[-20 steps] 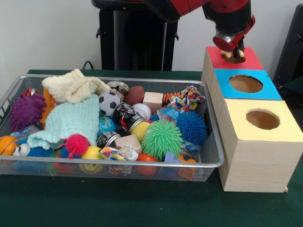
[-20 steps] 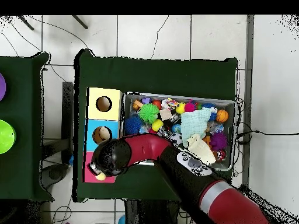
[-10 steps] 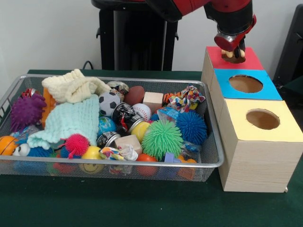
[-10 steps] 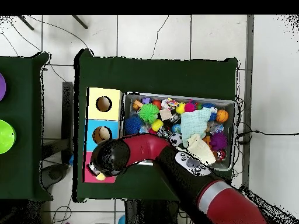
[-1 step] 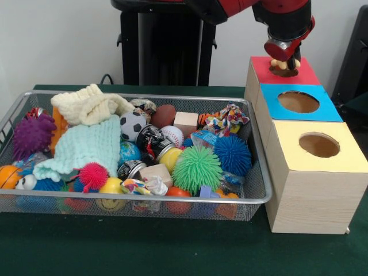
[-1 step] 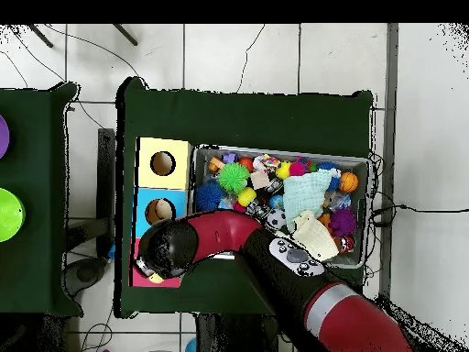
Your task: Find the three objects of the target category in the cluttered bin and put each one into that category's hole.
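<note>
Claw (image 5: 286,62) hangs directly over the hole of the red box (image 5: 302,75), pinching a small tan object (image 5: 278,64); what the object is cannot be made out. It sits at the fingertips, just above the opening and not yet inside. The overhead view hides the claw under the arm's head (image 6: 171,247).

Progress, as a judgement: one delivery is at the point of release. Nothing shows what the boxes already hold, so the number of targets left cannot be confirmed. Release into the red hole is outstanding, then a return to the bin.

Count, from nearest the camera back toward the claw:
- Wire bin (image 5: 260,198), well to the claw's side and below it: one, still crowded.
- Spiky balls in it: four clear ones, green (image 5: 196,168), blue (image 5: 232,154), purple (image 5: 31,135), pink (image 5: 92,175).
- Cloths: two, mint (image 5: 83,145) and cream (image 5: 90,105).
- Soccer ball (image 5: 133,125), baseball (image 5: 172,135): one each.
- Boxes with holes: three, yellow (image 5: 339,162), blue (image 5: 328,108), then red beneath the claw.
</note>
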Action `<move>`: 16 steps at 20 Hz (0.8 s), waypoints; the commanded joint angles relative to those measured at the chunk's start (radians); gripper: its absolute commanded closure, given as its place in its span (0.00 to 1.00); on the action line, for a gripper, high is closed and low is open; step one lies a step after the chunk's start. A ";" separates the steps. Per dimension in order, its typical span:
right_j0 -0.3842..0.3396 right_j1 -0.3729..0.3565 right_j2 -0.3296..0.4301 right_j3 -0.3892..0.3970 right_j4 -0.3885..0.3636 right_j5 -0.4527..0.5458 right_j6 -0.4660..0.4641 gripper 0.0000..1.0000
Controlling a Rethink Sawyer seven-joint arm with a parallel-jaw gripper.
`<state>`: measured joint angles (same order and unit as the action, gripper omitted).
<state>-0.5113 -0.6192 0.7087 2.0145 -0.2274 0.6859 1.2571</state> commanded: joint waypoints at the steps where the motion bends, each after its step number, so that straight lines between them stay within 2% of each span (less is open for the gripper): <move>1: 0.003 0.003 -0.023 -0.055 -0.017 -0.091 0.108 1.00; 7: 0.012 0.011 -0.033 -0.068 -0.023 -0.074 0.103 1.00; 16: 0.005 0.005 -0.020 -0.060 -0.024 -0.139 0.114 1.00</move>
<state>-0.5097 -0.6193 0.7087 2.0146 -0.2274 0.6638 1.2571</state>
